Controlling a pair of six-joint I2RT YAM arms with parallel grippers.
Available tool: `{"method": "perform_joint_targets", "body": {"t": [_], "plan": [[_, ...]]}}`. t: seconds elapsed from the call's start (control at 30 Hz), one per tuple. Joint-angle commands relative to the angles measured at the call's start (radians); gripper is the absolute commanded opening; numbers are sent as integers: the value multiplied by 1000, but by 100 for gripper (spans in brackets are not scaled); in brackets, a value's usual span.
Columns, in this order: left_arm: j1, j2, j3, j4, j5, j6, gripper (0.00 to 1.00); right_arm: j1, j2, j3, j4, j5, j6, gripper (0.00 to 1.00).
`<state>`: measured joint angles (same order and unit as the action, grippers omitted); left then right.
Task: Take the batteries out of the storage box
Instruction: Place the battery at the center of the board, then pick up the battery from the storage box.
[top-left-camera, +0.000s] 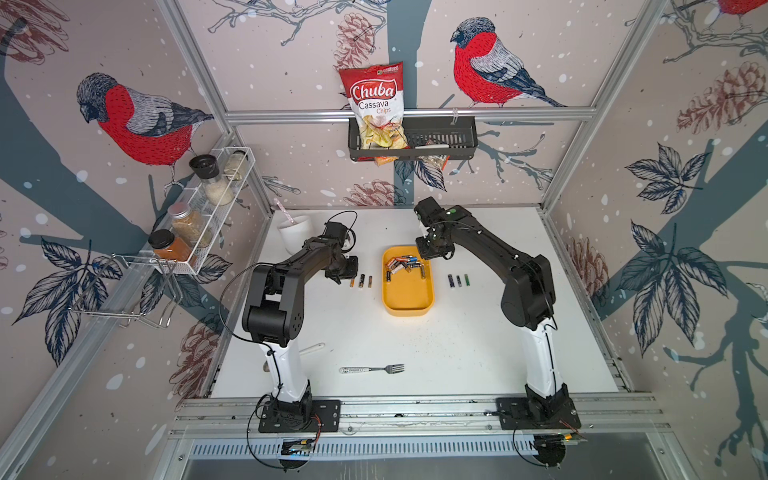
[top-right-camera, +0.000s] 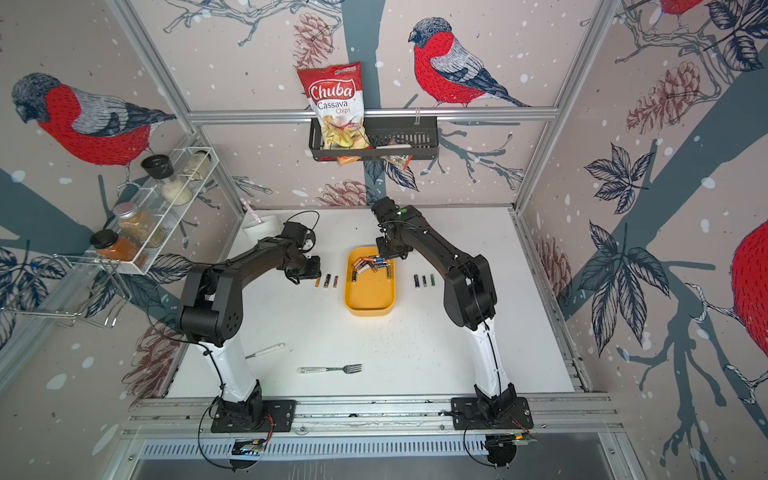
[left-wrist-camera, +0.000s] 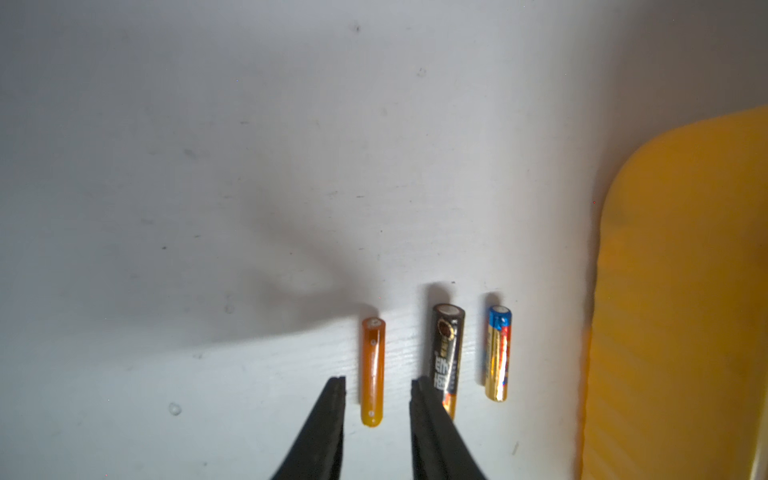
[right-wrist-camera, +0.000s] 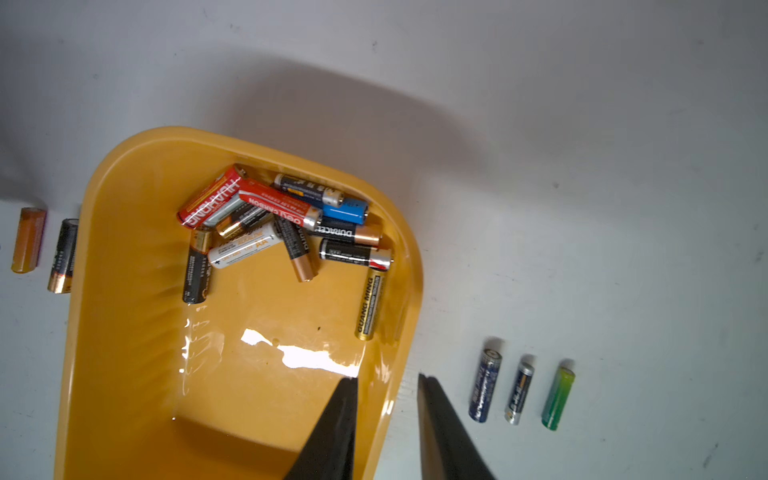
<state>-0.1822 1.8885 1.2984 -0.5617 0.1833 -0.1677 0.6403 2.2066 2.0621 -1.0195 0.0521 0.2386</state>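
you've got the white surface (top-left-camera: 457, 340) w/ the yellow storage box (top-left-camera: 407, 297) lying about mid, long side running front to back. left arm (top-left-camera: 291, 270) reaches in on the box's left side, right arm (top-left-camera: 498, 249) comes over its far right corner. inside the box, the pile of batteries (right-wrist-camera: 282, 224) sits jumbled at the far end, some lying across others; a gold-and-black battery (right-wrist-camera: 370, 305) lies lengthwise by the right wall. left gripper (left-wrist-camera: 378, 386) is over the surface left of the box, jaws apart by a narrow gap, holding nothing: the orange battery (left-wrist-camera: 372, 370) lies flat btwn the tips w/ a sliver of surface showing on each side. right gripper (right-wrist-camera: 388, 380) is also narrowly parted & empty, one tip over the box's inside, the other past its right rim. out on the surface you have 2 rows of 3, each side by side & not touching: left row (top-left-camera: 360, 281) incl. the orange one, right row (top-left-camera: 459, 280) ending in a green battery (right-wrist-camera: 559, 395) farthest from the box.
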Motion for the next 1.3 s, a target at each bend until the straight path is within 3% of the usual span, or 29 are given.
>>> {"method": "perform_joint_targets", "body": {"t": [0.0,0.17,0.47,1.27], "plan": [[0,-18,-1,-17,11,-10,32,25,44,56,-20,-10,10,32],[0,-32,-23,-4,26,-20,33,55,128,145,-28,-29,3,32],[0,-50,-46,6,36,-29,33,75,216,160,15,-51,-13,32],[0,-58,-48,0,38,-32,33,76,292,155,64,-29,-32,28]]}}
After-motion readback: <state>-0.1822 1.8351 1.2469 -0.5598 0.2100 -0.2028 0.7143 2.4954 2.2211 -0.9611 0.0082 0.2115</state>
